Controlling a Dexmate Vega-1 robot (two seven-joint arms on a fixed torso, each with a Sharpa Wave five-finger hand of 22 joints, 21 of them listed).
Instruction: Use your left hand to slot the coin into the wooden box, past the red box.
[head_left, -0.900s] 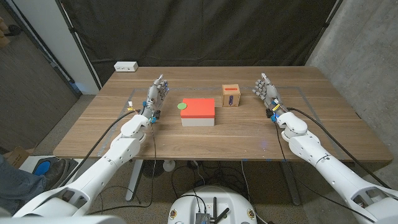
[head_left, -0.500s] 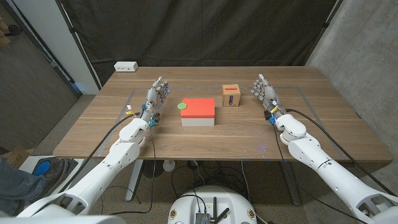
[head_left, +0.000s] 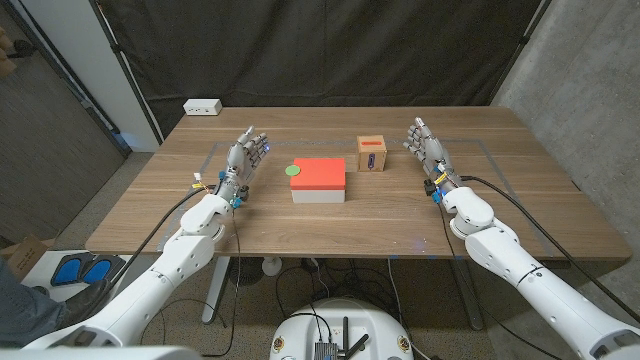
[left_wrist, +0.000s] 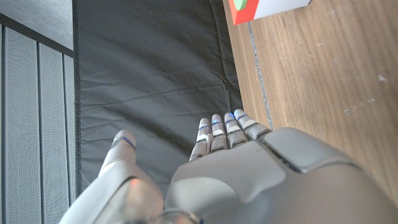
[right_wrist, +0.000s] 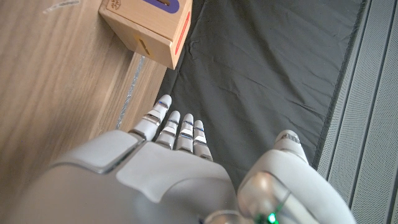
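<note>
Surface: a rectangular wooden table (head_left: 180, 215) with plank grain, and a thin pale line marked around its working area.
Room: black cloth curtain (head_left: 330, 50) hangs behind the table; grey concrete wall at 3 o'clock, grey panelled wall at 9 o'clock, carpet below.
Left hand (head_left: 243, 162): up at 9 o'clock of the table's middle, fingers stretched and close together, thumb set apart, holding nothing; the left wrist view shows the same, with the fingers (left_wrist: 224, 127) side by side.
Right hand (head_left: 427, 152): at 3 o'clock, fingers extended side by side, thumb apart, empty.
Coin: the small round green coin (head_left: 293, 169) lies flat on the red box's lid, at the left edge near its 10 o'clock corner.
Red box: a flat rectangular box with red lid and white sides (head_left: 319, 180) sits mid-table, between the hands.
Wooden box: the small light-wood cube with a red slotted top (head_left: 372, 154) stands at 1 o'clock of the red box, near the right hand.
Far corner: a small white rectangular device (head_left: 202, 106) at 11 o'clock on the table's edge.
</note>
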